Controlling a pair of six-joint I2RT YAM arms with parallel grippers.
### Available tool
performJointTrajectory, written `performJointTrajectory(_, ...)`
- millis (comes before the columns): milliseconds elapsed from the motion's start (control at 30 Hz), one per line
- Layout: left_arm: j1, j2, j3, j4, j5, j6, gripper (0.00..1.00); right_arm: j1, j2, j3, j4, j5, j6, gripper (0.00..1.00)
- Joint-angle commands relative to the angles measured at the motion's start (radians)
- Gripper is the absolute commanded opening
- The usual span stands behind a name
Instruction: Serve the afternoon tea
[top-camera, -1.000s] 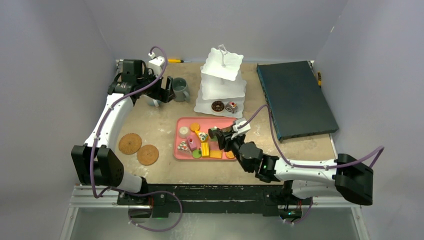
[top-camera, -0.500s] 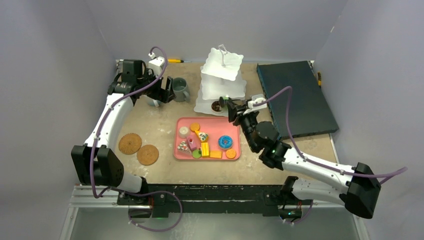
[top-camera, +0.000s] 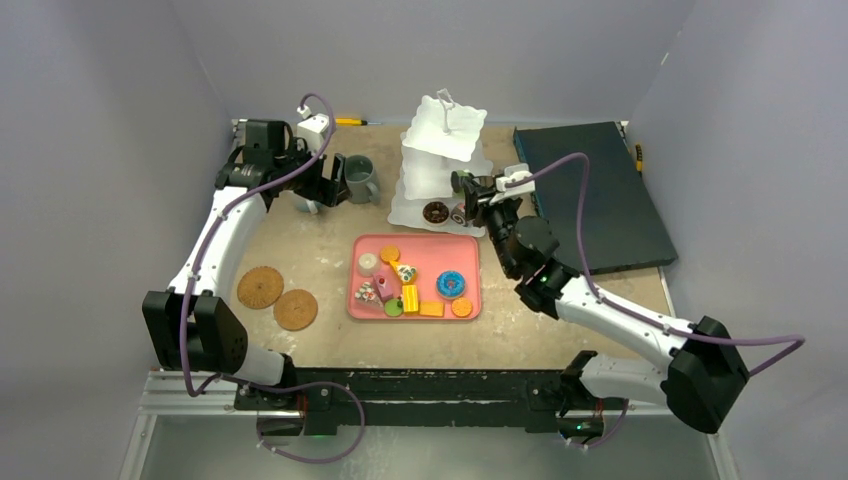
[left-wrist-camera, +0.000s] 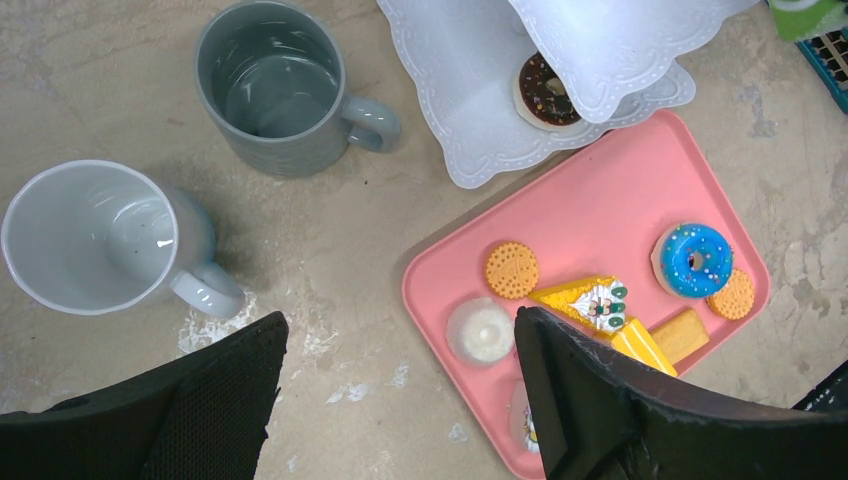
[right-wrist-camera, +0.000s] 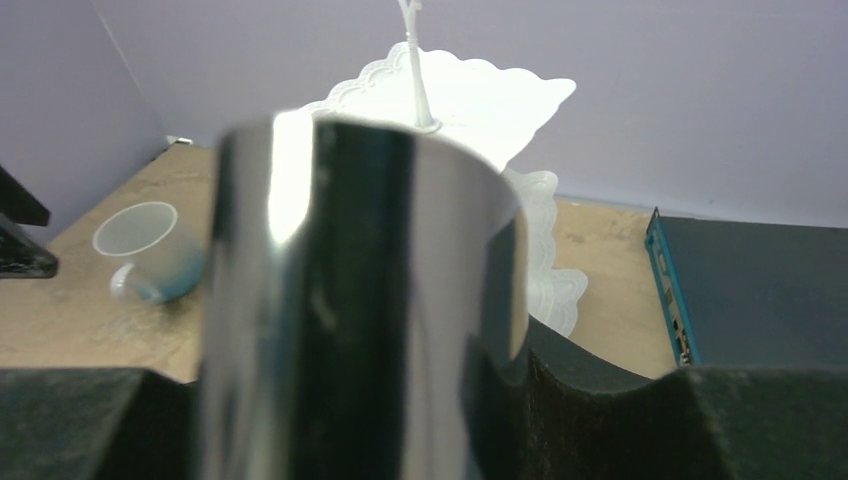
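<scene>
Right claw (top-camera: 462, 195) has swung to the stand (top-camera: 440, 150); only its wrist view shows tongs (right-wrist-camera: 340, 300) clamped.

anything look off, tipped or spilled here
Nothing tipped or spilled. The white mug and grey mug stand upright on the bare table, far from the two cork coasters at its near left.

The scuffed tan table (top-camera: 320, 250) carries a white mug (left-wrist-camera: 90, 235) beside a grey mug (left-wrist-camera: 268, 85). The three-tier stand (top-camera: 445, 150) has a pink tray (top-camera: 440, 254) just before it. Two cork coasters (top-camera: 260, 287) (top-camera: 295, 309) lie at the left (just beside each other), and a dark slab (top-camera: 590, 200) at the right.
</scene>
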Motion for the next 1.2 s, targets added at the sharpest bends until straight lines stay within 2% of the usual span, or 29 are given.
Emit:
performJointTrajectory(0, 0.008, -0.030, 0.034, 0.010, 0.023, 0.008, 0.83, -0.033, 0.027, 0.050, 0.120, -0.045, -0.039, 0.33)
performJointTrajectory(667, 0.008, -0.021, 0.023, 0.029, 0.048, 0.000, 0.83, -0.138, 0.178, 0.030, 0.285, -0.123, -0.020, 0.34)
performJointTrajectory(767, 0.008, -0.020, 0.024, 0.027, 0.044, 0.002, 0.83, -0.140, 0.188, 0.029, 0.285, -0.134, -0.017, 0.37)
performJointTrajectory(1000, 0.007, -0.024, 0.023, 0.024, 0.024, -0.002, 0.84, -0.140, 0.183, 0.009, 0.267, -0.149, 0.017, 0.58)
performJointTrajectory(1167, 0.007, -0.028, 0.026, 0.020, 0.026, 0.002, 0.84, -0.140, 0.128, -0.003, 0.232, -0.153, 0.012, 0.64)
